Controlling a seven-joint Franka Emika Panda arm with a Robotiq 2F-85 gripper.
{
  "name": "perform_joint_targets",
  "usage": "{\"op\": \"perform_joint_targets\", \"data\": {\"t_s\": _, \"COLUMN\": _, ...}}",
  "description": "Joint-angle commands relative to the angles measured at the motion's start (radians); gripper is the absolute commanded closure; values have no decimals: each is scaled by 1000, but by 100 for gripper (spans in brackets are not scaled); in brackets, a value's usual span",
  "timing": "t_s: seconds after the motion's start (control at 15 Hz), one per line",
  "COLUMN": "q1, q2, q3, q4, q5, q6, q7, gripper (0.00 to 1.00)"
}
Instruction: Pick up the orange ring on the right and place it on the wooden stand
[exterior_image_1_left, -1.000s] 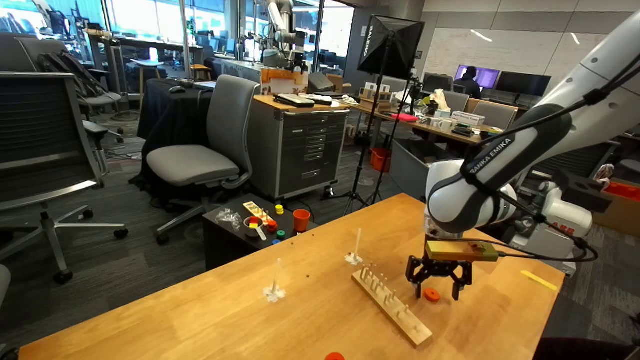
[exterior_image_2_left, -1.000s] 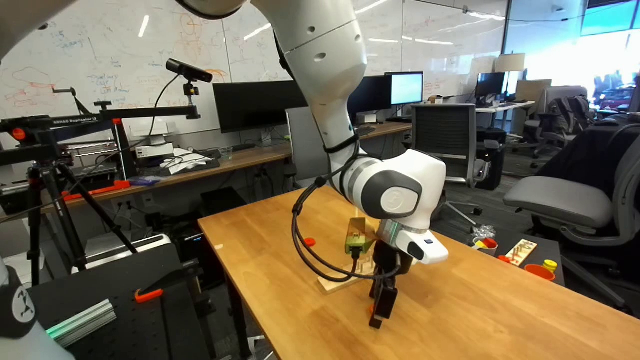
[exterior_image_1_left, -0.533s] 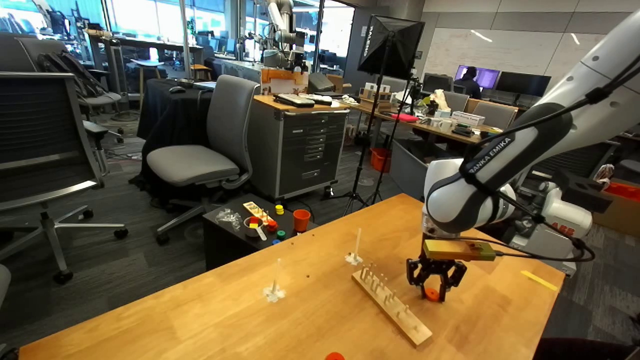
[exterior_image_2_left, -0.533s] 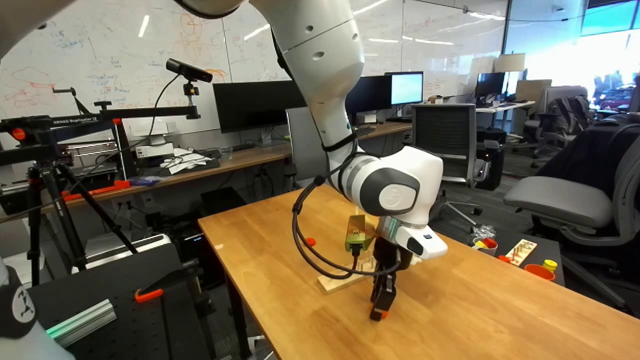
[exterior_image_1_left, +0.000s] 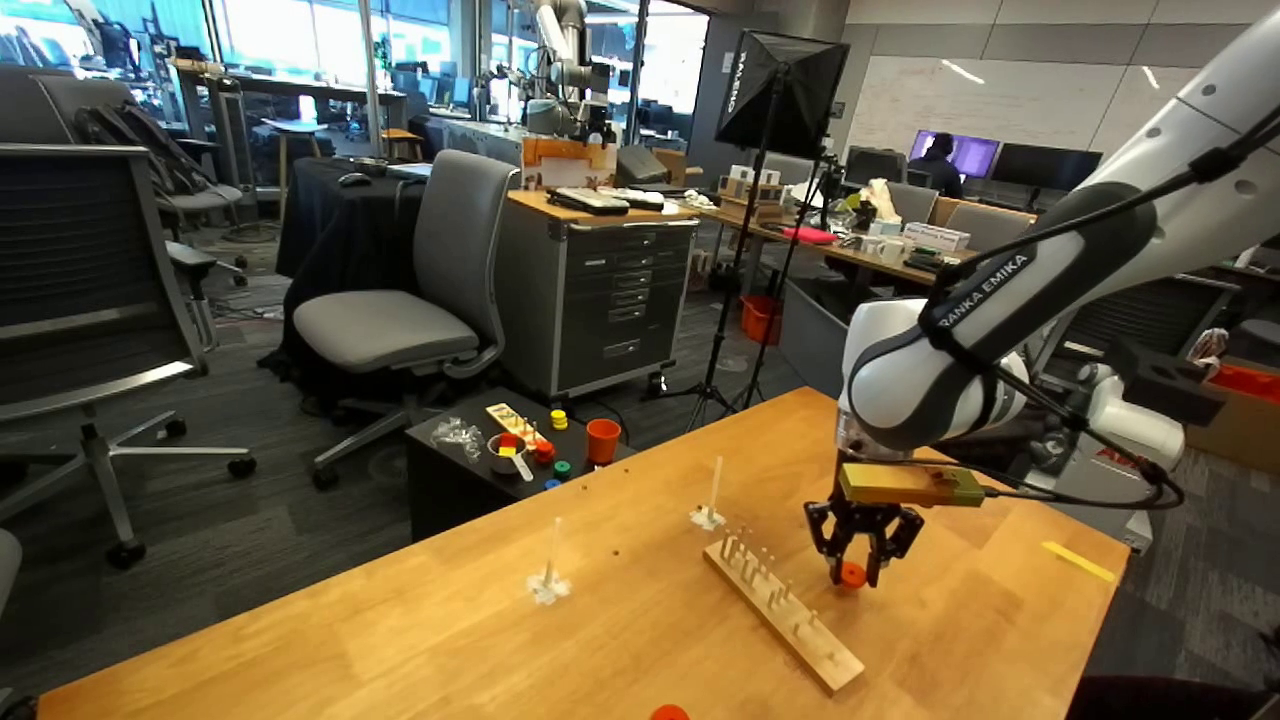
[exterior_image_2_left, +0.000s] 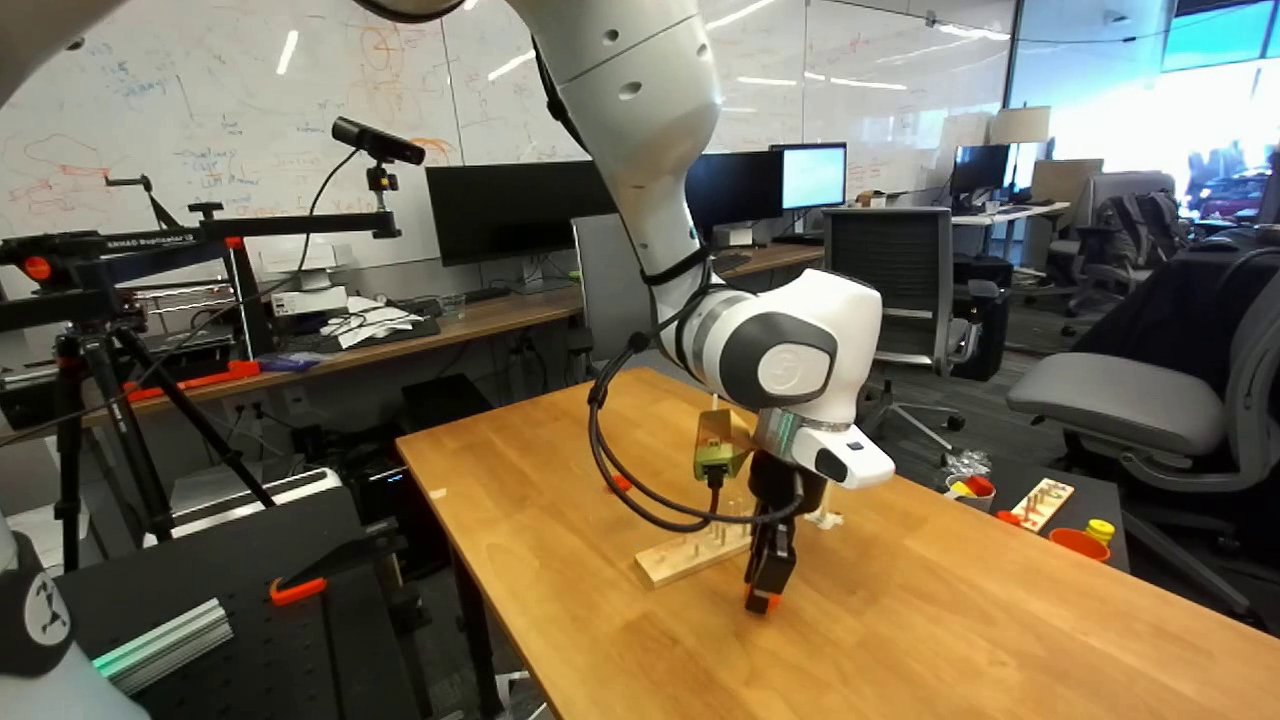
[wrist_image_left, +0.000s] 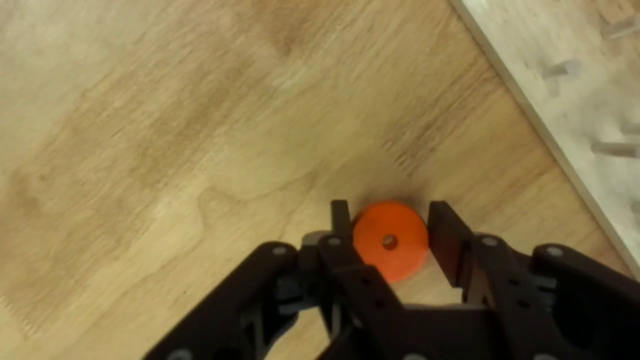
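My gripper (exterior_image_1_left: 855, 578) is shut on the orange ring (wrist_image_left: 392, 262), a flat disc with a small centre hole. In the wrist view a finger (wrist_image_left: 447, 240) presses each side of it. The ring (exterior_image_1_left: 851, 574) appears slightly above the table in an exterior view; only a bit of the ring (exterior_image_2_left: 773, 601) peeks out behind the fingers in an exterior view. Beside the gripper lies the wooden stand (exterior_image_1_left: 775, 605), a light strip with thin upright pegs. Part of the stand (wrist_image_left: 532, 55) crosses the upper right of the wrist view. The arm partly covers the stand (exterior_image_2_left: 680, 560) in an exterior view.
Another orange ring (exterior_image_1_left: 669, 713) lies on the table past the stand, seen too as an orange ring (exterior_image_2_left: 621, 483). Two upright rods, a nearer rod (exterior_image_1_left: 551, 555) and a farther rod (exterior_image_1_left: 715, 485), are taped down. A yellow strip (exterior_image_1_left: 1077, 561) lies near the table edge.
The jaws came together around the orange ring, which stood loose between wide fingers before. Gripper and ring have since shifted slightly upward and a little toward the stand.
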Motion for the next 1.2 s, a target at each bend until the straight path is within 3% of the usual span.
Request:
{"op": "perform_joint_targets", "data": {"t_s": 0.0, "q1": 38, "q2": -69, "q3": -2, "q4": -34, "q5": 0, "q6": 4, "q7": -15, "gripper": 80}}
{"op": "perform_joint_targets", "data": {"t_s": 1.13, "q1": 95, "q2": -92, "q3": 108, "q4": -35, "q5": 15, "q6": -79, "q7": -85, "gripper": 80}}
